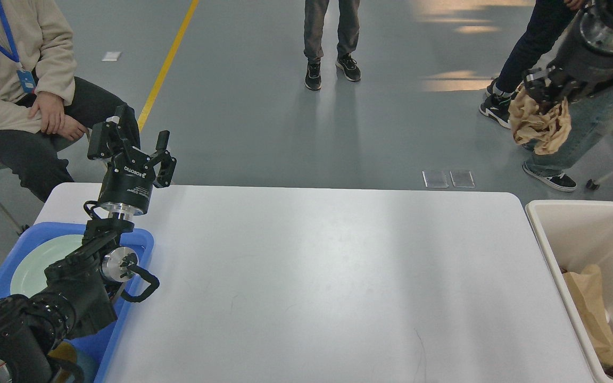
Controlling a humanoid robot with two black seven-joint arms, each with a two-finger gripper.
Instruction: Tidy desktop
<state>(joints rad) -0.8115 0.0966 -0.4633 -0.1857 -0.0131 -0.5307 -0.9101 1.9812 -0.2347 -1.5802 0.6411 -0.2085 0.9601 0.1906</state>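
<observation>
the white counter (pixel 338 276) fills the middle of the view. at its left edge a blue tray (pixel 144 240) holds a pale green plate (pixel 35 266); above it the left hand (pixel 149 149) is raised, fingers apart. beyond the cream bin (pixel 546 234) at right, the right hand (pixel 543 98) is clamped on crumpled brown paper (pixel 540 125).

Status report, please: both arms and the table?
Left gripper open, empty. Right gripper shut on crumpled brown paper, raised beyond cream plastic bin. White rectangular desktop bare.
</observation>
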